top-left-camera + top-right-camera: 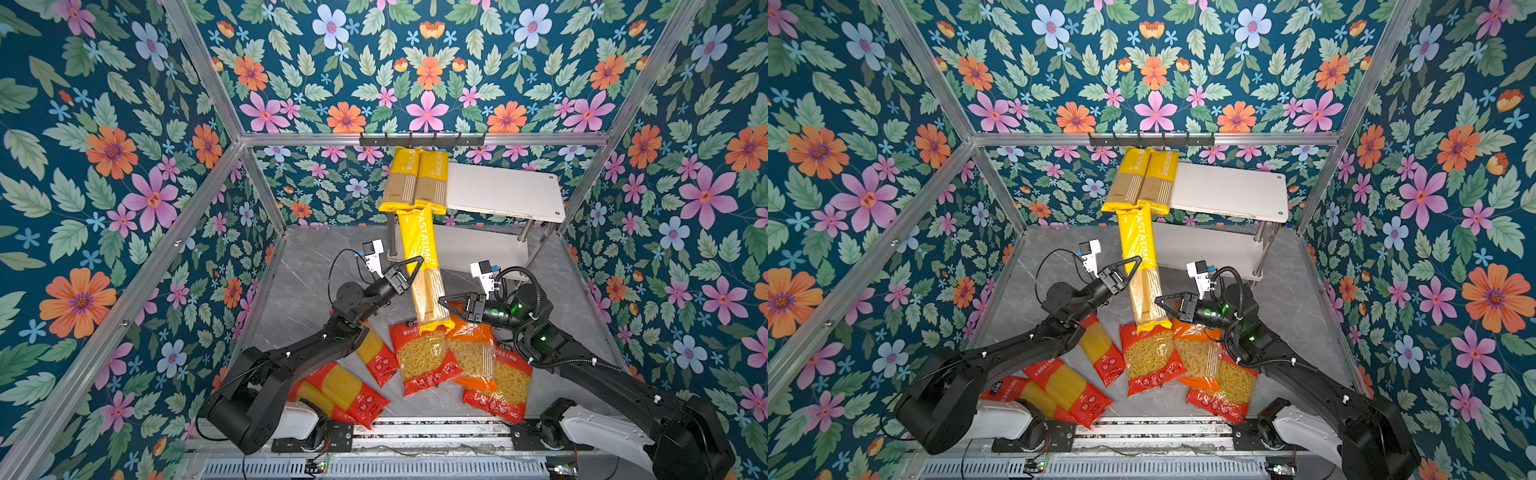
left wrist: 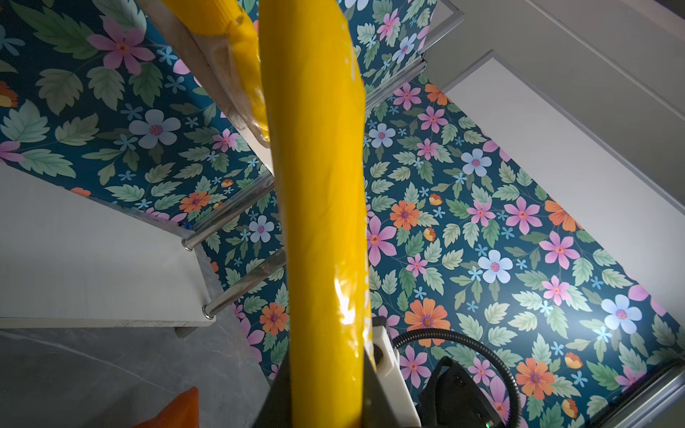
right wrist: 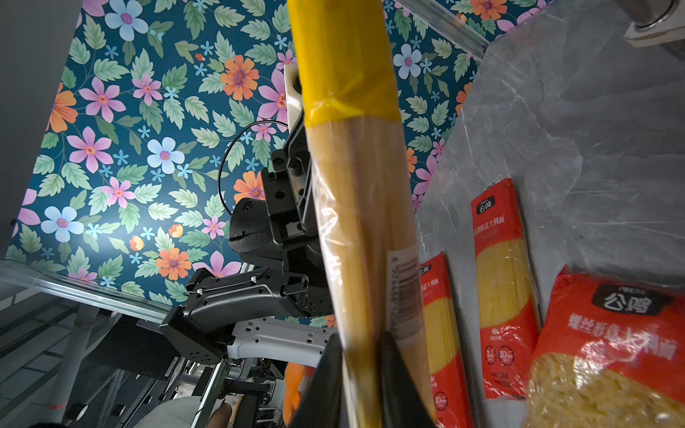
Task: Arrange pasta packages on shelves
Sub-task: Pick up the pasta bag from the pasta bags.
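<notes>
A long yellow spaghetti pack [image 1: 419, 257] [image 1: 1138, 257] slants from the floor bags up to the front edge of the shelves' top board [image 1: 507, 191]. My left gripper [image 1: 417, 262] [image 2: 326, 370] is shut on its yellow middle [image 2: 322, 222]. At its clear lower end [image 3: 356, 185], my right gripper [image 1: 441, 298] [image 3: 361, 341] has its fingers close beside the pack. Two more yellow packs [image 1: 399, 178] [image 1: 432, 178] lie side by side at the top board's left end. The lower board [image 1: 478, 249] is bare.
On the grey floor lie red spaghetti packs [image 1: 345, 386] [image 1: 374, 353], a red short-pasta bag [image 1: 424, 357], an orange bag [image 1: 469, 353] and another red bag [image 1: 507, 386]. A black hook rail [image 1: 422, 139] hangs behind the shelves. Flowered walls close in three sides.
</notes>
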### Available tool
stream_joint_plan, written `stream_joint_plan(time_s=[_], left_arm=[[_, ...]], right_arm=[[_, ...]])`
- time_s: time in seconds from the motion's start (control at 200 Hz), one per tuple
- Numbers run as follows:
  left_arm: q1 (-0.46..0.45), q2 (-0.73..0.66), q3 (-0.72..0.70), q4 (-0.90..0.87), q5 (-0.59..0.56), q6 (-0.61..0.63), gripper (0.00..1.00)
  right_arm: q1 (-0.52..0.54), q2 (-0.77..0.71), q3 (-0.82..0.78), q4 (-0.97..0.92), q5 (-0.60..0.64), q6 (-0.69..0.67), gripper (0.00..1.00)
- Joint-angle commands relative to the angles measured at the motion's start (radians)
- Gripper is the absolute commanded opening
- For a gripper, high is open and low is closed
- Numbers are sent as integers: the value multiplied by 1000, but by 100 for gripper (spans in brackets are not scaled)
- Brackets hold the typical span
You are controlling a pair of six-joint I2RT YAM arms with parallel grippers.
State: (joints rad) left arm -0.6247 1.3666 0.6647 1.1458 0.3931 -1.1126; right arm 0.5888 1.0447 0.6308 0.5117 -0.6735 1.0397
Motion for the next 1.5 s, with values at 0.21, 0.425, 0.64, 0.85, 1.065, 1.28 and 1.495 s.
stream_joint_plan(time_s=[0.21,0.425,0.64,0.85,1.065,1.28,1.495], left_arm=[[-1,-20,77,9,3,57,0],[-8,1,132,5,9,54,0],[-21,51,187,14,16,47,0],[-24,80,228,9,20,37,0],[-24,83,252,-28,15,35,0],[-24,103,316,-86,33,39,15],[-24,108,380,-200,39,99,46]], right_arm=[[-16,-77,-2,-234,14,-150,55],[-15,-58,2,-262,11,-187,61],[-15,-37,48,-183,21,-183,59],[-15,-3,79,-113,28,-180,40],[-15,-6,86,-61,32,-171,19],[-20,-14,121,-57,36,-182,7],[-93,-19,202,-64,-11,-143,1]])
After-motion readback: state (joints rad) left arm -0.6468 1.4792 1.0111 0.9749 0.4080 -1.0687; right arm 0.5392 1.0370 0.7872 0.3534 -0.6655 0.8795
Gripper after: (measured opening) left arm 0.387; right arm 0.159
